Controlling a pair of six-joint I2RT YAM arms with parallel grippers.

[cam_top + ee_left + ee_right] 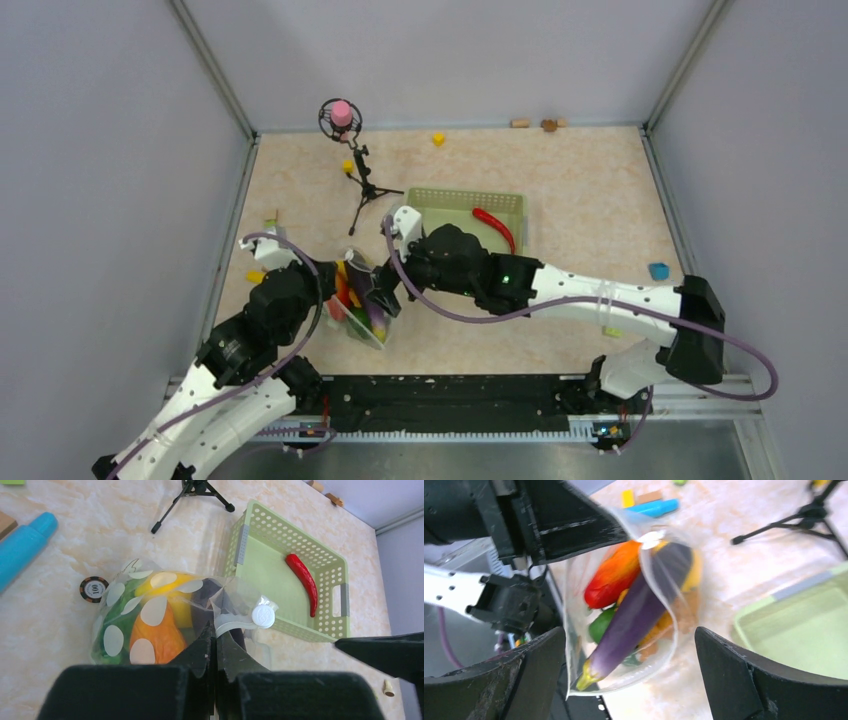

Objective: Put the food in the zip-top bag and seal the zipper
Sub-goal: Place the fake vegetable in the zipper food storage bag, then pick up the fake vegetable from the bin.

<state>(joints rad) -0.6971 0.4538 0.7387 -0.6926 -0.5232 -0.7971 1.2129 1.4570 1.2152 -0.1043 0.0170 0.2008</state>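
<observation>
Pinching zip-top bag (150, 615) near left edge of counter (590, 180): left gripper (215, 635) clamped on zipper (230, 622), right gripper (631, 647) spread wide over mouth. Red chili (303, 580) lies in basket (260, 525). Risk: film slips, mouth collapses, eggplant (639, 615) spills.

Robotics lab cell: grey panels (95, 150) are walling in the counter (590, 190), and a black rail (450, 400) is anchoring the left arm (235, 360) and right arm (600, 295).

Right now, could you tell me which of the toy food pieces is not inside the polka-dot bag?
The red chili: it lies alone in the green mesh basket, while the eggplant and the other pieces sit inside the polka-dot bag.
</observation>
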